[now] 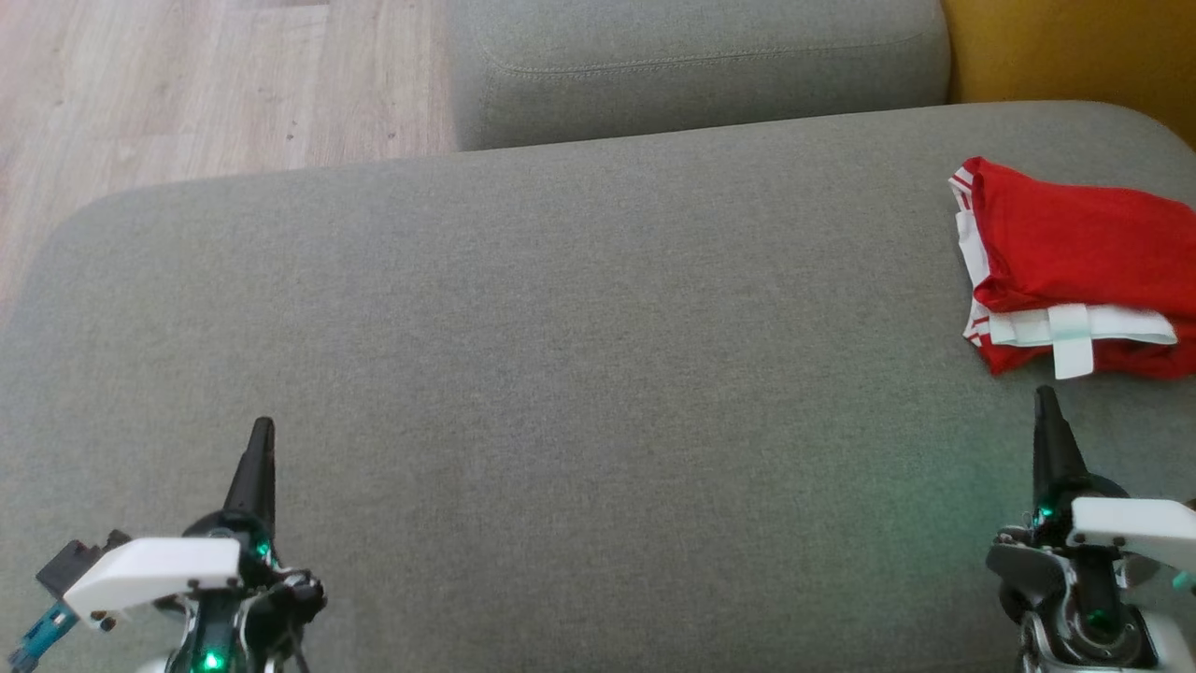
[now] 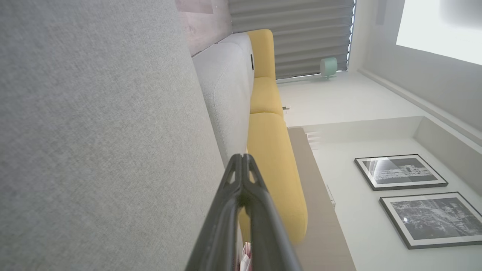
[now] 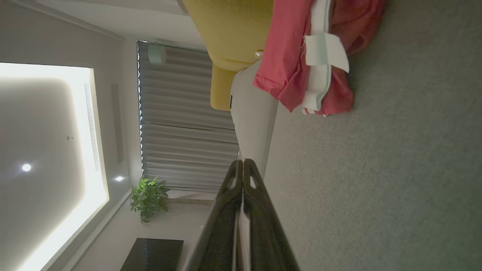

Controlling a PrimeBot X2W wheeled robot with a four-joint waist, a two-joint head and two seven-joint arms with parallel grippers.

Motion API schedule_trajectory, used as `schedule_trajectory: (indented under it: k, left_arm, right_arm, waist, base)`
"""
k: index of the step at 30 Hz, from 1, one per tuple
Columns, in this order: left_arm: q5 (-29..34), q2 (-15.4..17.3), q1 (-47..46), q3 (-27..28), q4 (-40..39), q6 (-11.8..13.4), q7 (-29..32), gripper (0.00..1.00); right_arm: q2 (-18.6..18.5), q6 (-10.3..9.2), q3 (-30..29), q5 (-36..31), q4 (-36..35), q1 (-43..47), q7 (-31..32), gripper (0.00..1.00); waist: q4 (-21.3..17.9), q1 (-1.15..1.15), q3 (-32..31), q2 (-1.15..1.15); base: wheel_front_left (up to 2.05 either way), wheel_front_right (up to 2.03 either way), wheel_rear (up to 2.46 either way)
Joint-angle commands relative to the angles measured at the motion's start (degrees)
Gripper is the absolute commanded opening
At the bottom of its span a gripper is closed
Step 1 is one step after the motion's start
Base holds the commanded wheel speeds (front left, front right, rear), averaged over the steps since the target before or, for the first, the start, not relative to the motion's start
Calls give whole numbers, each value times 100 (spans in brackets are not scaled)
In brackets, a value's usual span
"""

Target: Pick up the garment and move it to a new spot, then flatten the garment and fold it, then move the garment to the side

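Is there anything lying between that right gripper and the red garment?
No. In the head view, only bare grey cushion separates the right gripper from the red garment.

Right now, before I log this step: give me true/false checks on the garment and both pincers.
1. The red garment lies at the right end of the grey cushion. True.
2. The right pincer is shut on the garment. False: it is shut but empty, just short of the garment's near edge.
3. The left pincer is open. False: it is shut and holds nothing.
4. The garment is folded into a compact stack, not spread flat. True.
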Motion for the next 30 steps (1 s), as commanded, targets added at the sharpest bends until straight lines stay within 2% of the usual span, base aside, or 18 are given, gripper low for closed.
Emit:
schedule_trajectory:
  k: [1, 12, 30]
  left_arm:
    - [-140, 82, -368, 222, -150, -68, 53, 0]
    - [-794, 85, -420, 343, -107, -134, 241, 0]
    - [-786, 79, -421, 353, -107, -134, 249, 0]
  right_arm:
    - [-28, -4, 70, 158, -241, -212, 57, 0]
    - [-29, -4, 0, 878, -276, -208, 238, 0]
    - [-29, -4, 0, 879, -276, -208, 238, 0]
  waist:
    - [1, 0, -1, 0]
    - [16, 0, -17, 0]
    - [16, 0, -17, 0]
  base:
    - [0, 0, 0]
    - [0, 0, 0]
    - [0, 0, 0]
